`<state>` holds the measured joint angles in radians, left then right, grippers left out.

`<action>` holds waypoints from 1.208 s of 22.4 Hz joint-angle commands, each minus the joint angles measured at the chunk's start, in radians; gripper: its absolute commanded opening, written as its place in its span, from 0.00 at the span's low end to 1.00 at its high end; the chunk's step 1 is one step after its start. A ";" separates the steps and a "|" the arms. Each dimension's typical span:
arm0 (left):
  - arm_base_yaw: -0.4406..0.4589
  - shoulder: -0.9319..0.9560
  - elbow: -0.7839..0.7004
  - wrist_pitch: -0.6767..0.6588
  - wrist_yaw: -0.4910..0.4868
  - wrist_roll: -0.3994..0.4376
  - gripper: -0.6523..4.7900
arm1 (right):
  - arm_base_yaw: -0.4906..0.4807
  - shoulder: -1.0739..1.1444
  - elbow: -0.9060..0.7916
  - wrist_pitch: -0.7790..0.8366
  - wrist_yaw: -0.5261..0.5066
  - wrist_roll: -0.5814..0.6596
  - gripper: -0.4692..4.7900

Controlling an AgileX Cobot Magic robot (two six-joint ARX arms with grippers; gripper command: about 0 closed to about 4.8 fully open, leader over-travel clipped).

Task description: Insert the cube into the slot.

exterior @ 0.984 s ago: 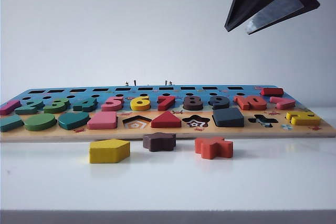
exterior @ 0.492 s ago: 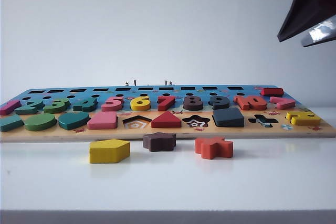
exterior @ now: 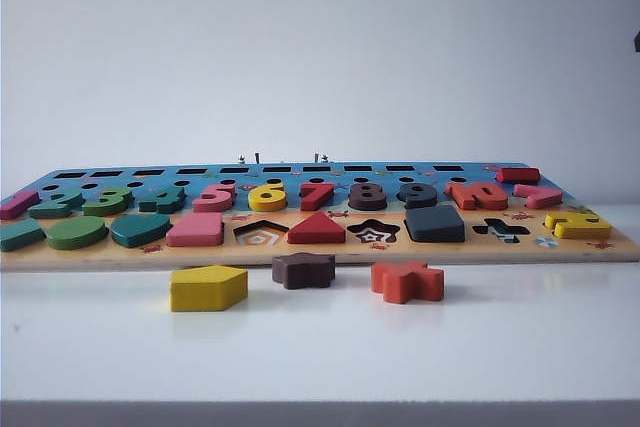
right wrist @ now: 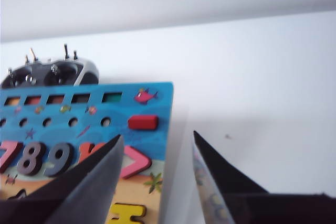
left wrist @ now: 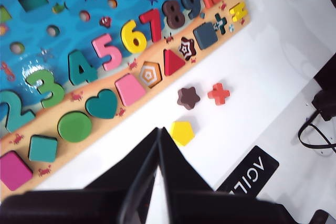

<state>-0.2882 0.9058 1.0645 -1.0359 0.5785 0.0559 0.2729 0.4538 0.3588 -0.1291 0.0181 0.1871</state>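
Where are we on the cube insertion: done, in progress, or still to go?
Looks done: the cube sits in its square slot on the puzzle board, between the star recess and cross recess. Nothing is in hand: the right gripper is open and empty above the board's end, and the left gripper is shut, holding nothing. Nothing visibly remains.

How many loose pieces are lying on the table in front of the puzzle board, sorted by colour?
yellow piece: 1
dark brown piece: 1
orange-red piece: 1
Total: 3
Neither gripper holds any of them. The left gripper is shut above the table near the yellow piece. The right gripper is open, facing the right end of the board.
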 commanded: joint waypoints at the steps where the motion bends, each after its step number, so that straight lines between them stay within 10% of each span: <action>1: 0.000 -0.021 0.003 0.046 0.008 0.004 0.15 | -0.054 -0.055 -0.027 0.024 0.000 0.003 0.54; 11: 0.005 -0.116 -0.045 0.130 -0.042 0.005 0.15 | -0.133 -0.154 -0.145 0.135 0.008 0.029 0.53; 20: 0.073 -0.354 -0.275 0.328 -0.217 0.004 0.15 | -0.133 -0.274 -0.249 0.159 0.013 -0.010 0.07; 27: 0.104 -0.535 -0.468 0.450 -0.396 0.007 0.15 | -0.144 -0.344 -0.291 0.174 0.008 -0.069 0.07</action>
<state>-0.1856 0.3862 0.6121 -0.6323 0.2192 0.0586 0.1318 0.1135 0.0761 0.0269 0.0257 0.1299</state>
